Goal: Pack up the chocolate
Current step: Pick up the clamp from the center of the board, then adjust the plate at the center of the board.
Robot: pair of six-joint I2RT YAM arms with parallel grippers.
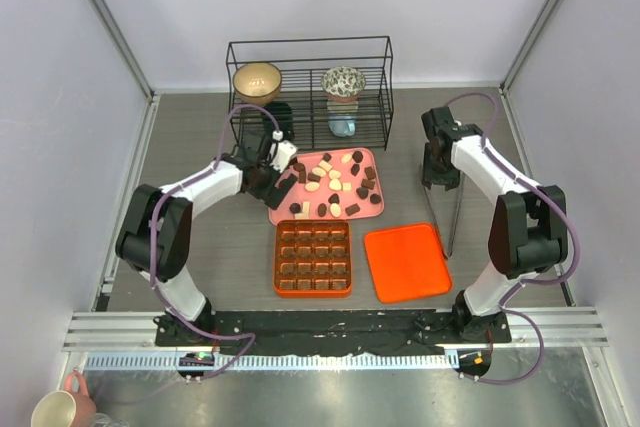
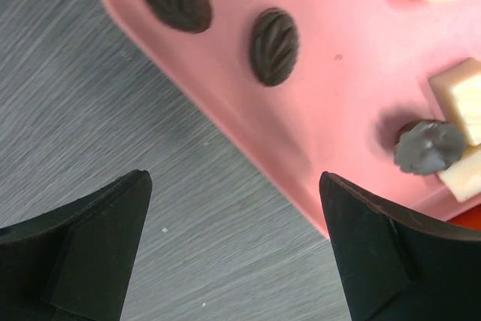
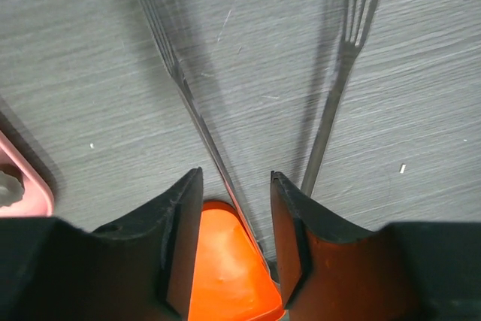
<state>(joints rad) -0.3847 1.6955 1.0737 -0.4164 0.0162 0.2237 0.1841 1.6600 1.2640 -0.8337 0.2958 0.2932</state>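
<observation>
So the chocolate [image 2: 274, 45] is sitting loose on the pink tray [image 2: 353, 73] in the middle of the table, with dark, tan and cream bits scattered all over it. The left gripper [image 2: 233, 178] is hovering over the tray's near-left edge with its jaws spread wide, gripping nothing. Just near of the tray the orange gridded box [image 1: 313, 293] is lying open. Its cells are looking dark brown from above, but I honestly can't tell if pieces are in there. A flat orange lid [image 1: 405, 262] is lying just to its right. The right gripper [image 3: 237, 175] is hanging by the metal tongs [image 3: 185, 84], fingers partway apart with one tong arm running between them, and I can't tell if it's actually pinching. At the far side a wire rack [image 1: 310, 97] is holding a tan bowl [image 1: 257, 82] and a patterned bowl [image 1: 343, 81].
</observation>
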